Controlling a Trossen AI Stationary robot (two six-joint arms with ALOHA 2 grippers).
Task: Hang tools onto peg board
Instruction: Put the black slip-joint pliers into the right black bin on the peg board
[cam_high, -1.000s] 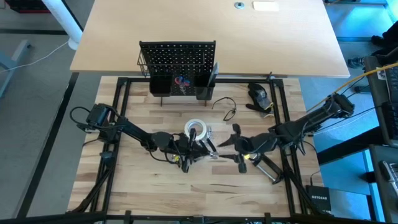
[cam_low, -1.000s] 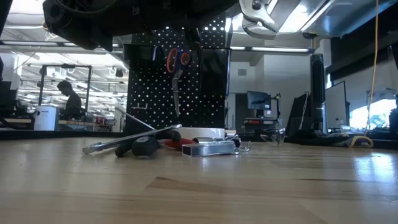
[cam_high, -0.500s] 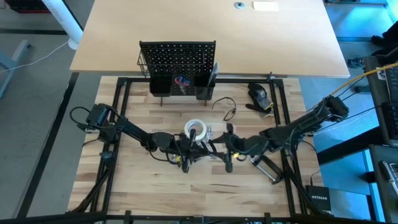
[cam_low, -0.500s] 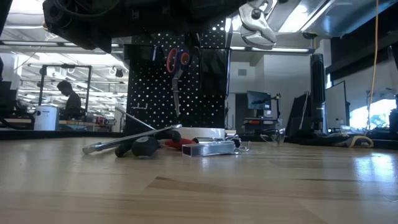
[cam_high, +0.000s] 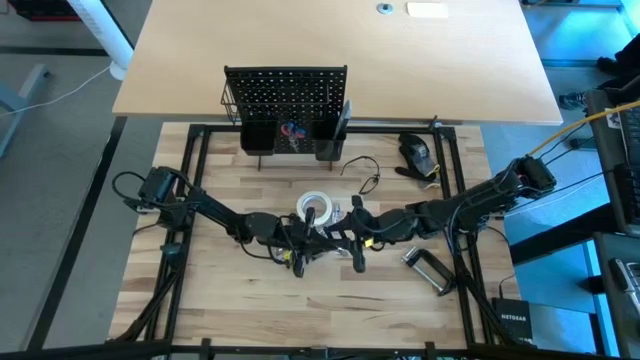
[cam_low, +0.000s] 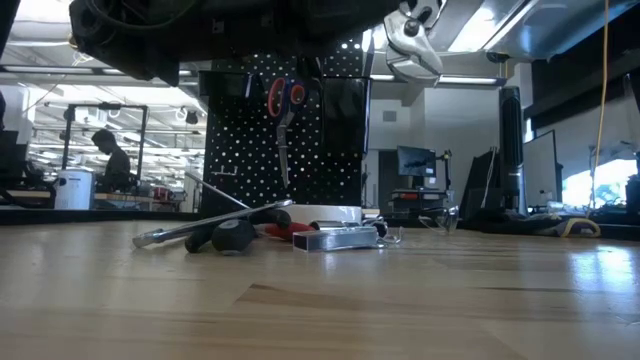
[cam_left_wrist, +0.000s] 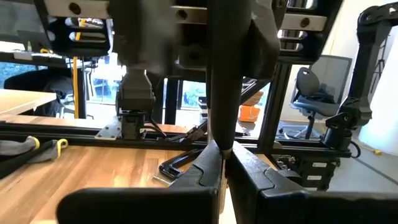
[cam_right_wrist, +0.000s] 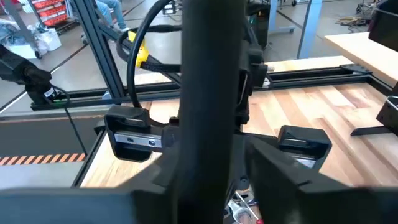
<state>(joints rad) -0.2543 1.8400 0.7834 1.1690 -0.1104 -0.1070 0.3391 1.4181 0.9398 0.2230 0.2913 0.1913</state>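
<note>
The black peg board (cam_high: 285, 98) stands at the table's far side, with red-handled scissors (cam_high: 292, 130) hanging between its cups. My left gripper (cam_high: 322, 238) is at mid-table, raised, and shut on a dark long tool (cam_left_wrist: 222, 93). My right gripper (cam_high: 353, 238) faces it at close range, open. Its fingers stand on either side of the same tool (cam_right_wrist: 205, 93), and I cannot tell whether they touch it. The white tape roll (cam_high: 313, 207) lies flat on the table just beyond them. A silver spirit level (cam_low: 336, 238) lies on the table. My left gripper pinches the dark tool's end (cam_left_wrist: 224, 148) between its two fingers (cam_left_wrist: 205, 174). The fingers come level from the table's left. The tool stands out past the fingertips and is clear of the table.
A silver C-clamp (cam_high: 428, 268) lies at the right front. A pair of dark work gloves with yellow trim lies at the far right. Long tools with black handles (cam_low: 215, 232) lie on the table under the arms. A person (cam_low: 108, 160) stands far behind.
My right gripper has travelled toward the table's left edge, from right of centre up to my left gripper, and now stands around the dark tool.
</note>
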